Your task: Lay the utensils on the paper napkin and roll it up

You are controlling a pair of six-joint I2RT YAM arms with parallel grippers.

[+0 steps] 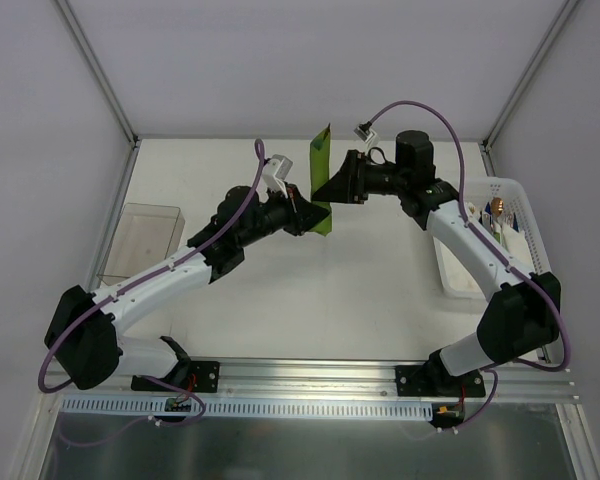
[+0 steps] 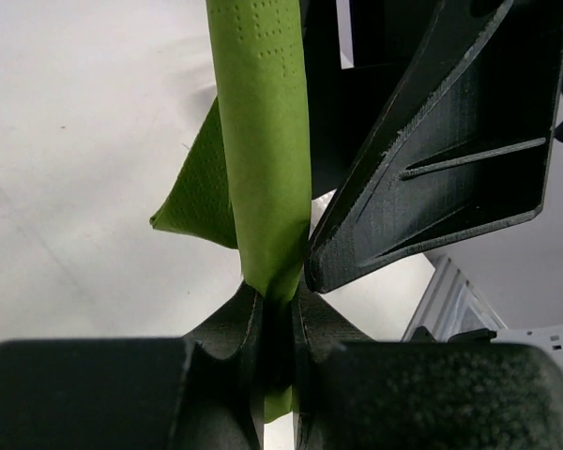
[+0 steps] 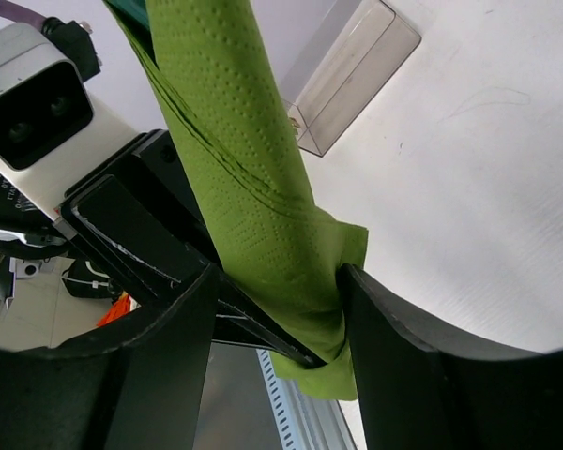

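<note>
Now the napkin [image 1: 322, 150] roll runs up-frame at centre top; left pincer [image 1: 315, 218] clamps its lower end, right pincer [image 1: 325, 190] straddles it just above, whether squeezing I cannot tell.

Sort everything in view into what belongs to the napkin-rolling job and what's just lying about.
Job in hand:
- paper napkin, rolled up
- left gripper, fingers pinching the roll
- right gripper, fingers on either side of the roll

Lying about:
- what looks like an orange-handled utensil, in the basket
- clear plastic box
- white basket
</note>
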